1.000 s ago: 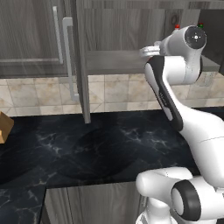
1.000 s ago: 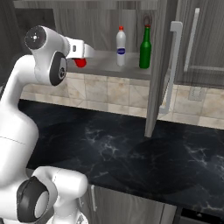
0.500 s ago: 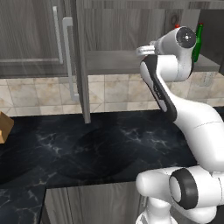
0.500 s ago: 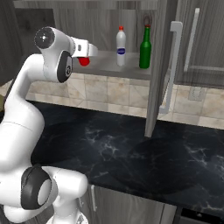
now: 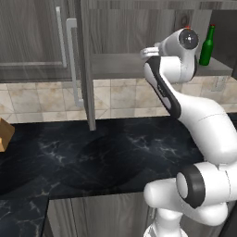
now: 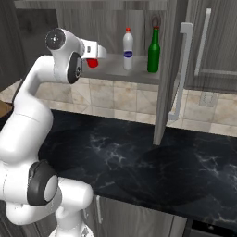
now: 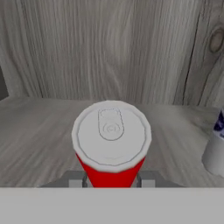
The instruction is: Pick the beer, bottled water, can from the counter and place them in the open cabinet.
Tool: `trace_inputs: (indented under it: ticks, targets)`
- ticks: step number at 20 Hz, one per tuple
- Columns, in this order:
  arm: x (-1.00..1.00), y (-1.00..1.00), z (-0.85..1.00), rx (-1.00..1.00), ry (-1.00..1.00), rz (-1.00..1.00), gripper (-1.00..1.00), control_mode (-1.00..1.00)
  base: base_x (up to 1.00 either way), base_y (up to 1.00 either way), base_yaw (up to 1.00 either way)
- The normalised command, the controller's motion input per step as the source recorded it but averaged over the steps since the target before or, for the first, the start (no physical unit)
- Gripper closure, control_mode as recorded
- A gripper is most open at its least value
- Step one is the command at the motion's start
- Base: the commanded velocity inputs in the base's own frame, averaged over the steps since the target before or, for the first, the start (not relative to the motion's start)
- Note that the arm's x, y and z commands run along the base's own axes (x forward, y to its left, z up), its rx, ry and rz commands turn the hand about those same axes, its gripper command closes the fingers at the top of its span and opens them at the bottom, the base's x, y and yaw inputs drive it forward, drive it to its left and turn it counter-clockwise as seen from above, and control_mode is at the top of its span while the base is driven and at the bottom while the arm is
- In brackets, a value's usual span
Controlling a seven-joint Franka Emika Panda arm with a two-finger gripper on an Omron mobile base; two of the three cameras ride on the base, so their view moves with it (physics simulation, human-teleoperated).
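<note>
My gripper (image 6: 94,59) is shut on the can (image 6: 92,63), a short red can held level with the left end of the open cabinet's shelf (image 6: 119,74). In the hand view the can (image 7: 111,139) shows its silvery top just above the shelf board (image 7: 35,131), between my fingers. The bottled water (image 6: 128,43), white with a red cap, stands on the shelf to the can's right, and its edge (image 7: 215,151) shows in the hand view. The beer (image 6: 153,45), a dark green bottle (image 5: 207,40), stands further right.
The cabinet door (image 6: 167,69) with its silver bar handle (image 6: 183,69) stands open to the right of the shelf, jutting out over the counter (image 6: 162,157). A brown box (image 5: 4,133) sits at the counter's far left.
The arm has swung the can a little further in toward the shelf. In the left base view the upper arm shifted left and uncovered the green bottle.
</note>
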Motion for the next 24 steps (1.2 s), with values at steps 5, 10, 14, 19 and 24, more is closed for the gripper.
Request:
trace_inputs:
  ticks: [5,10,14,19,24]
  targets:
    - [0.4,0.0,0.0,0.0,0.07,0.0,1.0,-1.0,0.0,0.0,0.0]
    - [0.37,0.0,0.0,0.0,0.04,0.0,1.0,-1.0,0.0,0.0,0.0]
    - [0.36,0.0,-0.02,0.0,0.01,0.0,1.0,-1.0,0.0,0.0,0.0]
    - [0.35,0.0,-0.07,0.0,0.02,0.0,1.0,-1.0,0.0,0.0,0.0]
    - [0.13,0.02,-0.11,0.0,0.0,0.0,1.0,-1.0,0.0,0.0,0.0]
